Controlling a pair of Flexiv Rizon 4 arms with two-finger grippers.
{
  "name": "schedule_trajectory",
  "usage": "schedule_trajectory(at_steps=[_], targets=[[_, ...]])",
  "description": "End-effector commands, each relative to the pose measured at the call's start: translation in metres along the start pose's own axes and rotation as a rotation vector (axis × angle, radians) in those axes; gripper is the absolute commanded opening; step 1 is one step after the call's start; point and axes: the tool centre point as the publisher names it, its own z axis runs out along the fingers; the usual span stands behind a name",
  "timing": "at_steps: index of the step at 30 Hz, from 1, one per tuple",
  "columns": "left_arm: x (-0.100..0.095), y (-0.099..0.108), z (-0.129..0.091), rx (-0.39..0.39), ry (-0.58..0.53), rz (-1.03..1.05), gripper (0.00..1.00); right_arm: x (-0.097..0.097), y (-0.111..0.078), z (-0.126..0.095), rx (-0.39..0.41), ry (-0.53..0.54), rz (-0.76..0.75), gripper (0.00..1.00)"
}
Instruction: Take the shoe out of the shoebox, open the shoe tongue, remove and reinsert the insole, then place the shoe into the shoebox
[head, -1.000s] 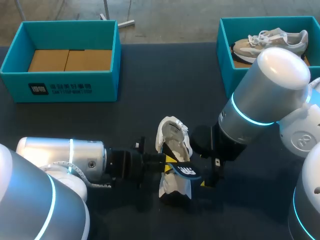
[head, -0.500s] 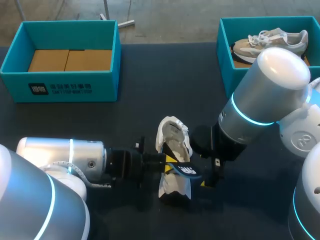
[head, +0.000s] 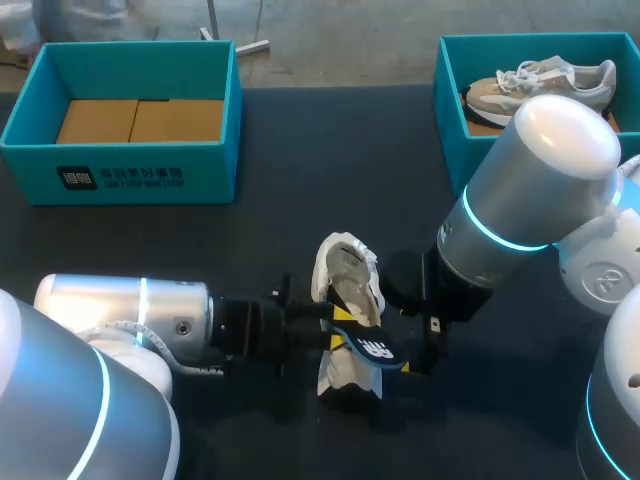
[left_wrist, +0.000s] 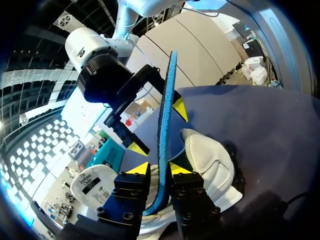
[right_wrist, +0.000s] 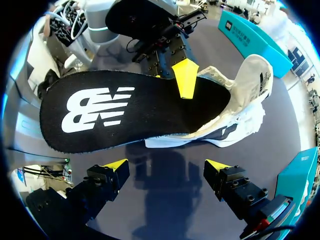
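A white shoe (head: 345, 290) lies on its sole mid-table, opening turned upward. Its dark insole (head: 370, 347) with a white logo sticks out of it toward the right. My left gripper (head: 338, 328) comes in level from the left. In the left wrist view the insole (left_wrist: 162, 150) runs edge-on between its fingers, which stand a little apart with a slim gap on each side. My right gripper (right_wrist: 167, 167) is wide open just short of the insole's (right_wrist: 130, 112) free end, one fingertip to each side. The shoe (right_wrist: 245, 100) lies beyond.
An empty teal shoebox (head: 130, 170) with a cardboard floor stands at the back left. A second teal box (head: 450, 100) at the back right holds a beige shoe (head: 545, 85). My right arm's big elbow (head: 530, 190) hangs over the table's right half.
My left gripper's fingers have spread slightly, and the insole's free end has sagged a little toward the table. Both arms and the shoe have stayed in place.
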Motion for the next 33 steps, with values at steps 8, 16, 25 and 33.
schedule_trajectory(at_steps=[8, 16, 25, 33], targets=[[-0.002, -0.011, 0.002, 0.043, 0.000, 0.003, 0.23, 0.001, 0.000, 0.001, 0.002, -0.003, 0.001, 1.00], [-0.005, -0.019, 0.002, 0.066, 0.002, 0.007, 0.22, 0.001, 0.000, 0.001, 0.002, -0.003, 0.001, 1.00], [-0.007, -0.030, 0.003, 0.097, 0.013, 0.011, 0.23, 0.001, 0.000, 0.001, 0.002, -0.003, 0.001, 1.00], [-0.005, -0.028, 0.003, 0.113, 0.027, 0.003, 0.00, 0.001, 0.000, 0.001, 0.002, -0.003, 0.001, 1.00]])
